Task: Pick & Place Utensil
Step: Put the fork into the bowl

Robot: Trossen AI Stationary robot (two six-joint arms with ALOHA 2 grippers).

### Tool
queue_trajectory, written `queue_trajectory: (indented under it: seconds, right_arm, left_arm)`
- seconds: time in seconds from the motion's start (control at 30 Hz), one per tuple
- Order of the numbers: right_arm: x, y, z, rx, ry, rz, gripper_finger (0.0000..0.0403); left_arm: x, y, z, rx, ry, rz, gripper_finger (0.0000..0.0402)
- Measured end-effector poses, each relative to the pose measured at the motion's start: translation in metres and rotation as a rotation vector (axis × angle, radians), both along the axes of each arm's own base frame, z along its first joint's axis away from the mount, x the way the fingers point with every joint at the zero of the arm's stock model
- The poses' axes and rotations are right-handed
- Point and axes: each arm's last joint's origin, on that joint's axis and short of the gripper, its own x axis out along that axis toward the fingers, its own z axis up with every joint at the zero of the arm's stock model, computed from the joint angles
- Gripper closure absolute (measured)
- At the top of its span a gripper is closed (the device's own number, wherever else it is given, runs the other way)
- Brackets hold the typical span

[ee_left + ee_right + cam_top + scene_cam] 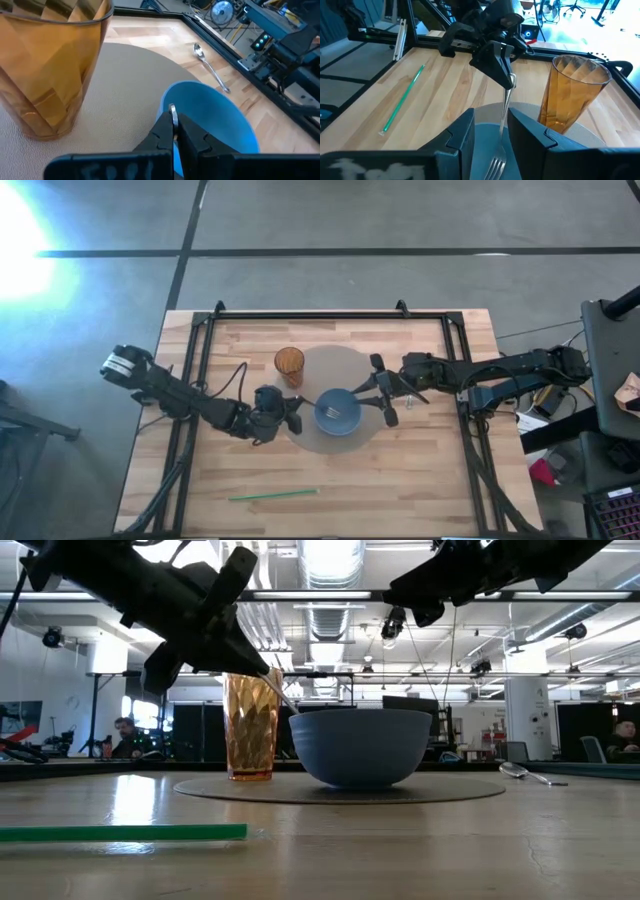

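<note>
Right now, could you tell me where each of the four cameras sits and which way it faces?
High view: overhead, straight down on the table; both arms show.
Low view: table height, level past the blue bowl into the room; arms enter from above.
Left wrist view: over the left gripper, shut on the fork, toward the spoon.
Right wrist view: past the open right gripper, facing the left arm.
Shared: both wrist views show the amber cup.
</note>
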Motion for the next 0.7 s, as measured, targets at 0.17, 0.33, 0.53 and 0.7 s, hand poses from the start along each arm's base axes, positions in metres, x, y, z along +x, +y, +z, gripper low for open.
queue_trajectory:
  seconds: [0.17, 0.33, 0.53, 0.7]
  right_arm:
    - [0.0000, 0.0000, -0.0001, 0.000, 0.000, 0.000, 0.0302]
    - [0.0000, 0.0000, -0.0001, 0.000, 0.000, 0.000, 0.0310]
    - [0.0000, 0.0000, -0.0001, 0.000, 0.000, 0.000, 0.0317]
    - [0.0000, 0.0000, -0.0001, 0.000, 0.000, 0.000, 0.0322]
  left_arm:
    - [-0.0004, 0.0002, -0.0008, 0.035, 0.035, -0.020, 0.0390]
    - [-0.0023, 0.0007, -0.0039, 0.019, 0.056, -0.012, 0.0387]
    - [-0.0026, 0.0009, -0.0046, 0.010, 0.060, -0.013, 0.0384]
    - [-0.0026, 0.0009, -0.0050, 0.006, 0.067, -0.022, 0.0378]
